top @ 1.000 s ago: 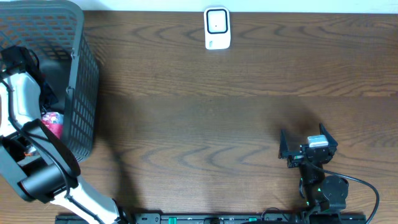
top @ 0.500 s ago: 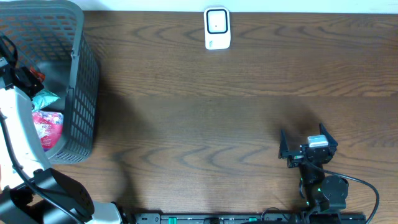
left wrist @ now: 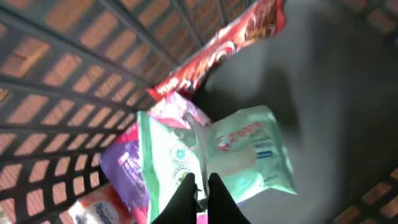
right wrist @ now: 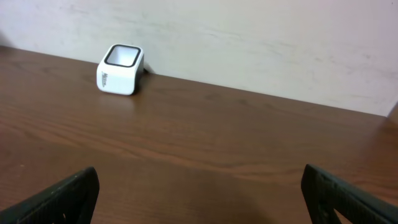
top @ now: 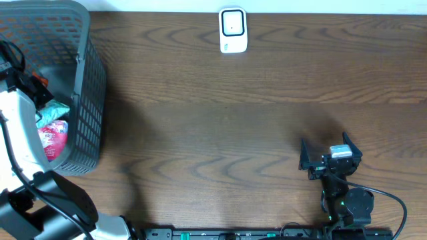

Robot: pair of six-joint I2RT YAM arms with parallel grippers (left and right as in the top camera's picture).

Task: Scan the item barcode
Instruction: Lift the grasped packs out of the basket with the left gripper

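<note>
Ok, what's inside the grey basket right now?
Snack packets: a mint-green packet pinched by the left end effector, a red wrapper and a purple pack. Anything beneath them is covered.

Left arm [top: 19, 130] showed white shell link, black cylindrical joint housing, black cables looped near wrist. Left gripper [left wrist: 203, 193] had slim black tapered fingers. Right arm [top: 353, 203] was black throughout, silver block on top, green light glowing, black cable curving at base. Right gripper [right wrist: 202, 202] carried broad black fingers.
</note>
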